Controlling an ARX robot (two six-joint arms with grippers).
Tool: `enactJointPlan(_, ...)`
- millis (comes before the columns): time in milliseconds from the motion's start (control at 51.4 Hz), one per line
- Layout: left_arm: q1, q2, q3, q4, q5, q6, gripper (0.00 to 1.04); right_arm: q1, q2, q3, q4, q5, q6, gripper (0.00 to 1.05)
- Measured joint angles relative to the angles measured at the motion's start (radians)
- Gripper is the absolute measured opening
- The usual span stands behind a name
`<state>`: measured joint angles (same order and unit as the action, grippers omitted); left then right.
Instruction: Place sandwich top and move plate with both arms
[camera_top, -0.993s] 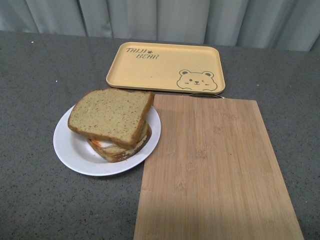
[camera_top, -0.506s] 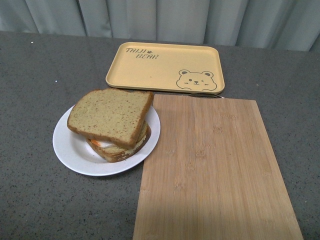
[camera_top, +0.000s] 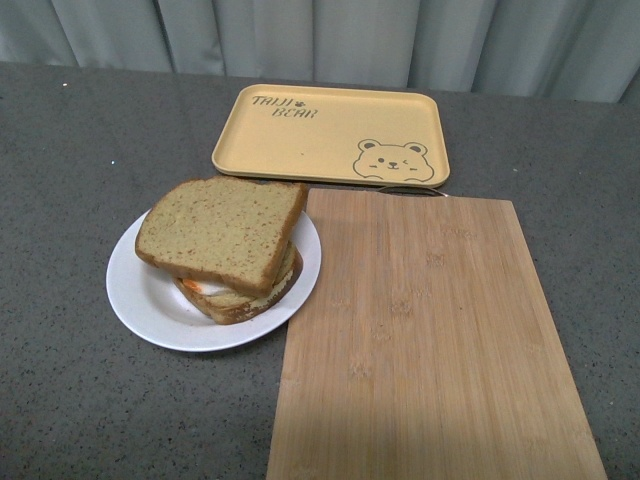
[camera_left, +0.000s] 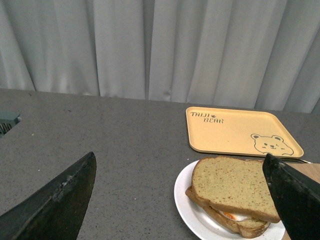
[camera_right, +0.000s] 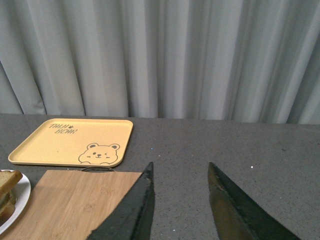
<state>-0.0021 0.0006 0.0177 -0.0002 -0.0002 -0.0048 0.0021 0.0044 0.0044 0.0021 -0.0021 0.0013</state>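
Grey counter (camera_top: 80, 400): wooden board (camera_top: 430, 340) beside plate (camera_top: 150, 310) (yellow tray (camera_top: 320, 140) behind)

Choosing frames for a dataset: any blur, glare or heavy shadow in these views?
Front view: soft even light, no glare; sandwich top and plate sharp, faint shadow on the near end of the cutting board. Left wrist view: left gripper dark, slightly soft-edged. Right wrist view: right gripper dark, little detail; tray clear.
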Motion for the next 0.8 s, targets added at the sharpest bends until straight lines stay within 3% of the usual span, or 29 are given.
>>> enactJointPlan(156,0.000,0.000,0.000,0.000,0.000,0.000,0.98,0.000,0.000,0.000,0.000,0.000,0.000,0.60)
enactJointPlan(273,-0.010,0.128,0.052,-0.130,-0.121,-0.140,0.98,0.000,0.000,0.000,0.000,0.000,0.000,0.78)
enactJointPlan(389,-0.040,0.370,0.059,-0.011,-0.159,-0.298,0.98,0.000,0.000,0.000,0.000,0.000,0.000,0.97)
enactJointPlan(506,-0.057,0.636,0.098,0.167,-0.119,-0.419,0.98,0.000,0.000,0.000,0.000,0.000,0.000,0.95)
enactJointPlan(798,-0.045,1.409,0.245,0.516,0.093,-0.706,0.98,0.000,0.000,0.000,0.000,0.000,0.000,0.95)
